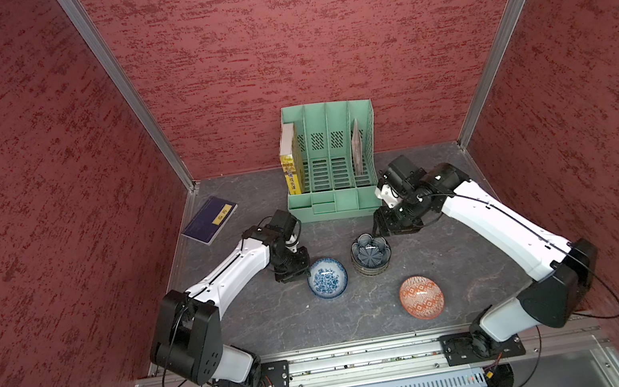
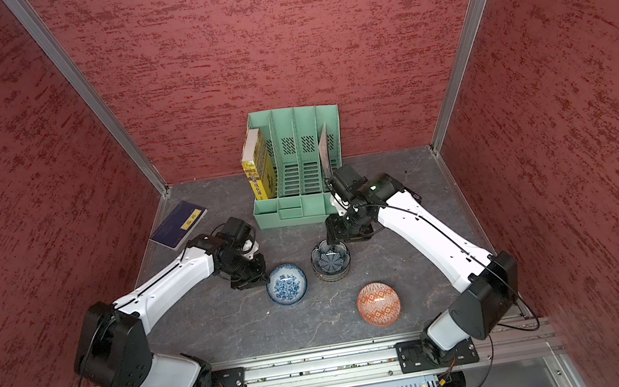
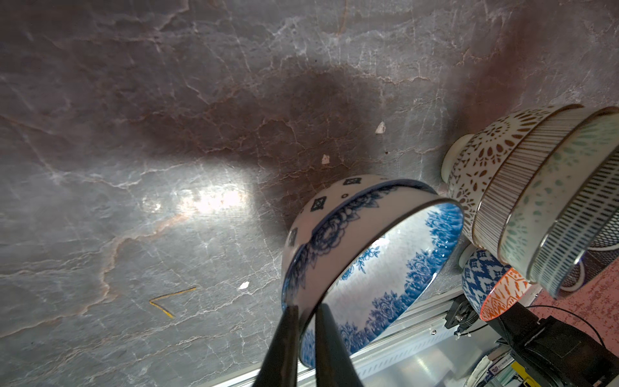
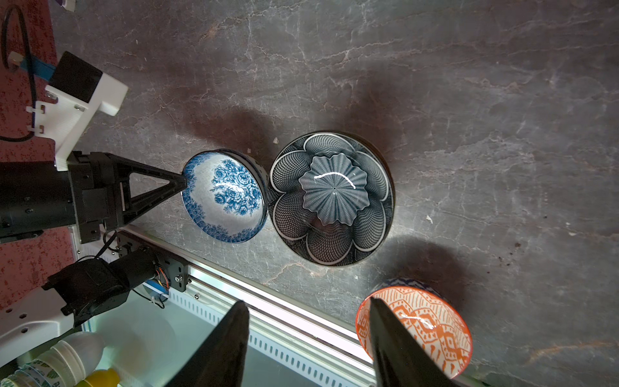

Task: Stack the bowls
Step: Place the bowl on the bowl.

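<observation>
A blue-white floral bowl [image 1: 327,278] [image 2: 286,284] [image 4: 222,196] rests in another bowl on the dark table. My left gripper [image 1: 305,273] [image 3: 306,311] is shut on its back-left rim, one finger inside and one outside. To its right stands a stack of bowls [image 1: 371,256] [image 2: 331,260] [image 3: 495,174], topped by a dark scalloped flower bowl [image 4: 330,197]. My right gripper [image 1: 375,233] [image 4: 306,301] hangs open and empty just behind the stack. An orange-white diamond bowl [image 1: 421,296] [image 2: 378,303] [image 4: 418,331] sits alone at the front right.
A green file rack [image 1: 331,166] with a yellow book [image 1: 290,164] stands at the back wall. A dark blue book [image 1: 211,218] lies flat at the back left. An aluminium rail [image 1: 367,358] runs along the table's front edge.
</observation>
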### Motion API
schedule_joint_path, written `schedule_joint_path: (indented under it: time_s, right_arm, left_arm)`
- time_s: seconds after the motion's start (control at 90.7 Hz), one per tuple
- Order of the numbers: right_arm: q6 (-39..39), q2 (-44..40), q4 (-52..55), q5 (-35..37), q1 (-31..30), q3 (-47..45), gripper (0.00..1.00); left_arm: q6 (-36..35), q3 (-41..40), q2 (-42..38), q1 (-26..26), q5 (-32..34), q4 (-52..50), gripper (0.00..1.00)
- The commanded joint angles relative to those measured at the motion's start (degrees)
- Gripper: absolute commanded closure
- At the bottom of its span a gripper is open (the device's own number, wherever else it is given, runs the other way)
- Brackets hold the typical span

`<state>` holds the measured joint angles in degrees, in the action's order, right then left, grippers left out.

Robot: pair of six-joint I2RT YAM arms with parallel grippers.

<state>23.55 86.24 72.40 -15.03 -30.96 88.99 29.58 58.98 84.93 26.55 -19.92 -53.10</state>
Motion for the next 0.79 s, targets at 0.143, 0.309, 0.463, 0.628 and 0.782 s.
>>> schedule_joint_path:
  time_s: [0.143, 0.309, 0.463, 0.628, 0.782]
  right_arm:
    - [-0.3, -1.6, -0.6, -0.1, 0.6, -0.7, 0.4]
    - [-0.4, -1.5, -0.5, -0.2, 0.6, -0.5, 0.4]
    - [-0.4, -1.4, -0.5, -0.3, 0.6, -0.4, 0.4]
    - [-0.5, -1.2, -0.4, -0.2, 0.6, -0.3, 0.4]
    - [-0.6, -1.1, -0.4, -0.3, 0.6, -0.2, 0.4]
  left_arm:
    - [-0.8, 0.2, 1.0, 0.2, 0.1, 0.3, 0.82]
    - [-0.7, -0.3, 1.0, 0.3, -0.2, 0.5, 0.87]
    - [-0.7, -0.5, 1.3, 0.3, -0.2, 0.7, 0.88]
    - [-0.7, -0.6, 1.5, 0.3, -0.2, 0.8, 0.87]
    - [-0.7, -0.6, 1.6, 0.4, -0.2, 0.8, 0.91]
